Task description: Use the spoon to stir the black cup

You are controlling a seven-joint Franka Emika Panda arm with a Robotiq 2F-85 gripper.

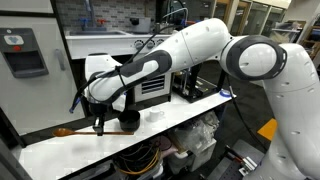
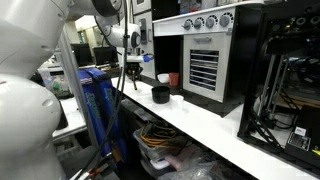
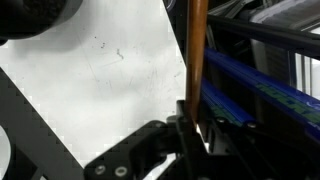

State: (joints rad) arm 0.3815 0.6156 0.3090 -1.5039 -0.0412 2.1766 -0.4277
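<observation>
- The bowl of the spoon [image 1: 68, 131] is seen farthest from the black cup [image 1: 130, 120], on the far side of the fingers from it. The spoon's length is stretched out well above the counter [image 1: 75, 148] on both sides of the fingers. Its bowl does not rest on the counter.
- The fingers [image 1: 100, 123] are found just beside the black cup, between it and the bowl of the spoon. They are closed tight on the spoon's handle, near the middle of its length. In the wrist view the wooden handle [image 3: 197, 60] is clamped between them and runs straight out from the grip.
- The black cup is stood upright on the counter, apart from the fingers, and the spoon is not in it.
- Past the black cup, on the side away from the fingers, a small white mug [image 1: 155, 116] is set close by. In an exterior view a reddish-brown cup [image 2: 173, 79] is also seen just behind the black cup.
- The step in hand is judged to be the carrying of the gripped spoon to the black cup. The pick-up appears done and the stirring is not yet begun.
- For the next move, the bowl of the spoon would have to be turned downward, brought over the mouth of the black cup, lowered inside and circled. Because the spoon is long and held near its middle, its swing should be kept small, so that the black cup and its neighbours are not knocked.
</observation>
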